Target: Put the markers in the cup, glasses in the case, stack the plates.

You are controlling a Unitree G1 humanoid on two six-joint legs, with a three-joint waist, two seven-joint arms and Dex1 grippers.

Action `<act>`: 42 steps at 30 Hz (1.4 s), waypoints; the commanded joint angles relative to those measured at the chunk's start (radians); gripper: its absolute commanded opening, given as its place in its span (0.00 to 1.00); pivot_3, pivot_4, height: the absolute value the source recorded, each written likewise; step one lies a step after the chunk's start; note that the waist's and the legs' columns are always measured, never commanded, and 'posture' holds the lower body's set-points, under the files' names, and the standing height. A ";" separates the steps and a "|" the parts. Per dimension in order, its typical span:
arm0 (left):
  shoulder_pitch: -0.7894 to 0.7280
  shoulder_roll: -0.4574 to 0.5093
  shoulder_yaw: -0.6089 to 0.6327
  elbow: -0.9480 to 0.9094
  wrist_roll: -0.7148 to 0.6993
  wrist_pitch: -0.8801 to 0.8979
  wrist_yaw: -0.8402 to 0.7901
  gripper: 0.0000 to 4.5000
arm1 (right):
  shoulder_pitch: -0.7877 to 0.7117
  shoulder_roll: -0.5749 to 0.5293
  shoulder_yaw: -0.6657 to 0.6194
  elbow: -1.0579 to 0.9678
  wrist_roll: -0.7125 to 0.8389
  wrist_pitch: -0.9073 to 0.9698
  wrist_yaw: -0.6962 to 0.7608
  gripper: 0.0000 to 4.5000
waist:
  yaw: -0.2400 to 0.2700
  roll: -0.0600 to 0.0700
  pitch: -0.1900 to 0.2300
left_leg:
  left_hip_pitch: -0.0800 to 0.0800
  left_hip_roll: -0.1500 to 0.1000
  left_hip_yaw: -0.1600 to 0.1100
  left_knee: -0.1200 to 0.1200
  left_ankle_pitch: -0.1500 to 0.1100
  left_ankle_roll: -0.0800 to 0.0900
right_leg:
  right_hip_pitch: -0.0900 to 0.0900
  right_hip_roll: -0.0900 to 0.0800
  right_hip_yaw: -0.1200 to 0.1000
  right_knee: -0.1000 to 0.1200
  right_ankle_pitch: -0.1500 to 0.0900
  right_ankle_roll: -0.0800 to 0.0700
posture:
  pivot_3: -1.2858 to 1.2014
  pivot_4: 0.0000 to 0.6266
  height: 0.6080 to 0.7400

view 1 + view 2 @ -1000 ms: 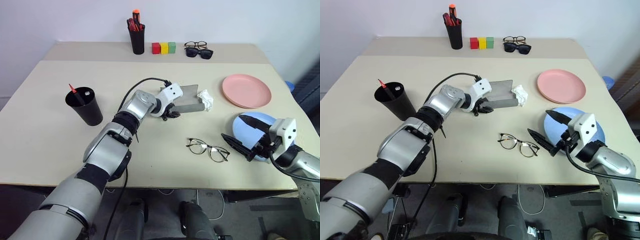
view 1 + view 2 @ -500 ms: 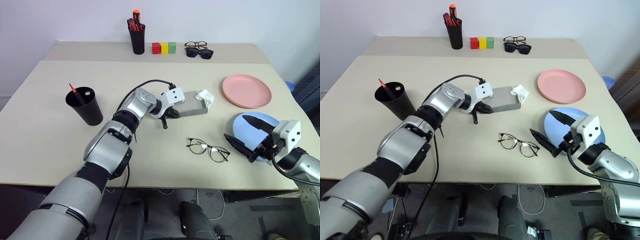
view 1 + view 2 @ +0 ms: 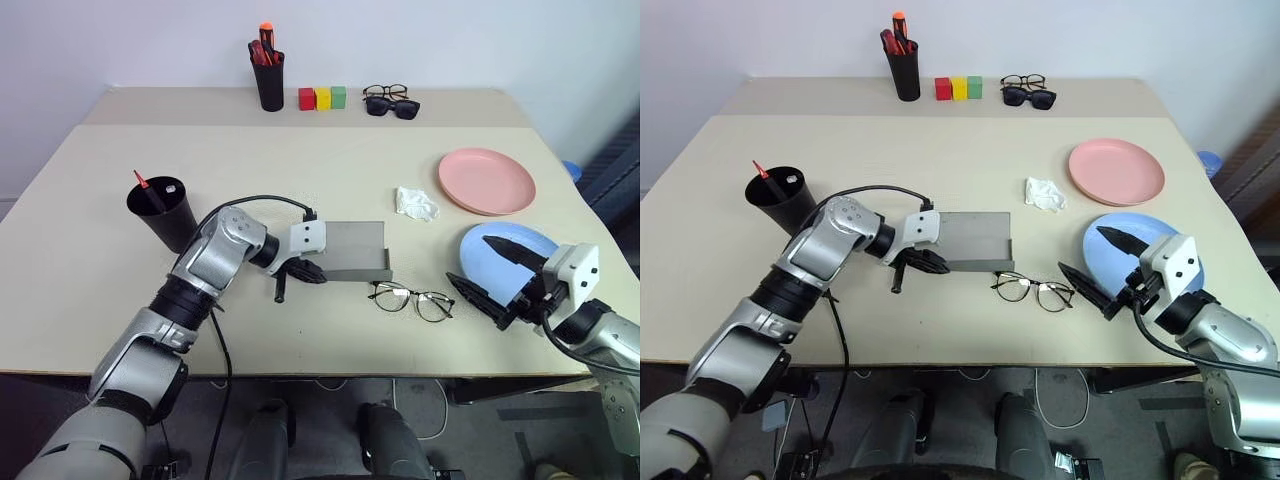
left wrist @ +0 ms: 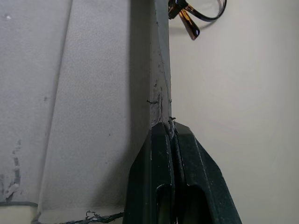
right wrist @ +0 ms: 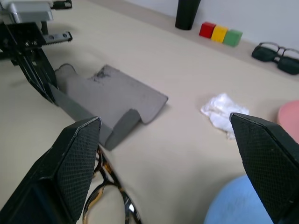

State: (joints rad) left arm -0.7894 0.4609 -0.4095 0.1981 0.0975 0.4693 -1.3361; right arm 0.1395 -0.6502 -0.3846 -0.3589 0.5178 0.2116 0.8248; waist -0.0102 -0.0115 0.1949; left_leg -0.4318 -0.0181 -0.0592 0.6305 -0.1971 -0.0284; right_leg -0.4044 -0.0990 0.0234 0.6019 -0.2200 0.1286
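Clamped tight on the near edge of the grey case (image 3: pixel 350 248), the left claw (image 3: pixel 297 272) has its two black fingers pinched together over the felt wall, as the left wrist view shows. That case sits open on the bench (image 3: pixel 90 250), with the wire-rimmed glasses (image 3: pixel 411 300) lying just beside its right front corner, lenses down and arms folded. Over the light blue plate (image 3: pixel 500 244) the right claw (image 3: pixel 497 276) hangs with its fingers spread wide, holding nothing. A salmon pink plate (image 3: pixel 486 180) rests apart from the blue one, farther back, with a crumpled white tissue (image 3: pixel 415 203) between it and the case. At the left, the black cup (image 3: pixel 161 212) already carries the red marker (image 3: pixel 147 186) and the black marker (image 3: pixel 172 187). Judging by this, the markers are done and the glasses step is in hand. The next move likely calls for the left claw to steady the case while the right reaches across to lift the glasses by the frame and lay them inside; the thin wire gives little to grip, so a slip is the risk.
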 commanded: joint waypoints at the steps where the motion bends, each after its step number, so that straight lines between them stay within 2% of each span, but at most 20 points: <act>1: 0.019 0.032 0.003 -0.065 -0.007 0.044 0.019 0.01 | 0.017 -0.016 -0.014 -0.033 0.007 -0.008 0.016 1.00 | 0.000 0.000 0.000 | 0.000 0.000 0.000 0.000 0.000 0.000 | 0.000 0.000 0.000 0.000 0.000 0.000 | 0.52 0.24 1.00; 6: 0.030 0.051 -0.009 -0.073 -0.012 0.030 0.029 0.01 | 0.033 -0.018 -0.008 -0.013 0.001 -0.021 0.045 1.00 | -0.002 0.000 0.000 | 0.002 0.000 0.000 0.000 0.000 0.000 | 0.000 0.000 0.000 0.001 0.000 0.000 | 0.52 0.24 1.00; 16: -0.009 -0.002 -0.034 -0.034 -0.011 -0.003 0.059 0.01 | 0.031 -0.027 0.011 0.019 -0.013 -0.038 0.097 1.00 | 0.005 0.000 0.000 | 0.002 0.000 0.001 0.000 0.000 0.000 | 0.002 0.000 0.000 0.000 0.000 0.000 | 0.52 0.24 1.00; 19: -0.002 0.006 -0.037 -0.050 -0.022 -0.002 0.051 0.20 | 0.022 -0.036 0.038 0.027 -0.029 -0.038 0.109 1.00 | 0.002 0.000 0.000 | 0.002 0.000 0.000 0.000 0.000 0.000 | 0.002 0.000 0.000 0.000 0.000 0.000 | 0.52 0.24 1.00; 23: -0.003 0.001 -0.022 -0.077 -0.046 0.043 0.061 0.65 | -0.024 -0.049 0.109 0.041 -0.042 -0.013 0.129 1.00 | -0.004 0.000 0.000 | 0.003 0.000 0.001 0.000 0.000 0.000 | 0.002 0.000 0.000 0.001 0.000 0.000 | 0.52 0.24 1.00; 30: 0.022 0.042 0.060 -0.191 -0.146 0.109 0.063 0.65 | -0.170 -0.057 0.239 0.179 -0.070 0.018 0.201 1.00 | -0.003 0.000 0.000 | 0.003 0.000 0.001 0.000 0.000 0.000 | 0.002 0.000 0.000 0.001 0.000 0.000 | 0.52 0.24 1.00; 33: 0.077 0.043 0.169 -0.288 -0.217 0.087 0.124 0.65 | -0.208 -0.053 0.283 0.253 -0.091 0.007 0.237 1.00 | -0.003 0.000 0.000 | 0.003 0.000 0.001 -0.001 0.000 0.000 | 0.002 0.000 0.000 0.001 0.000 0.000 | 0.52 0.24 1.00; 37: 0.178 0.159 0.275 -0.453 -0.312 0.119 0.092 0.65 | -0.242 -0.040 0.326 0.362 -0.121 -0.028 0.279 1.00 | -0.006 0.000 0.000 | 0.004 0.001 0.001 -0.001 0.000 0.000 | 0.001 0.000 0.001 0.001 0.000 0.000 | 0.52 0.24 1.00; 42: 0.213 0.234 0.393 -0.541 -0.377 0.217 0.186 0.65 | -0.248 -0.045 0.339 0.427 -0.133 -0.047 0.317 1.00 | -0.001 0.000 0.000 | 0.004 0.001 0.001 0.000 0.000 0.000 | 0.002 0.000 0.001 0.003 0.000 0.000 | 0.52 0.24 1.00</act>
State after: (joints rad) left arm -0.5759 0.6781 -0.0698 -0.2938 -0.2512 0.6607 -1.1814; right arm -0.0991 -0.6920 -0.0366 0.0654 0.3832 0.1831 1.1275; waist -0.0111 -0.0112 0.1950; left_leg -0.4273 -0.0177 -0.0581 0.6310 -0.1970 -0.0286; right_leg -0.4020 -0.0989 0.0240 0.6044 -0.2201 0.1283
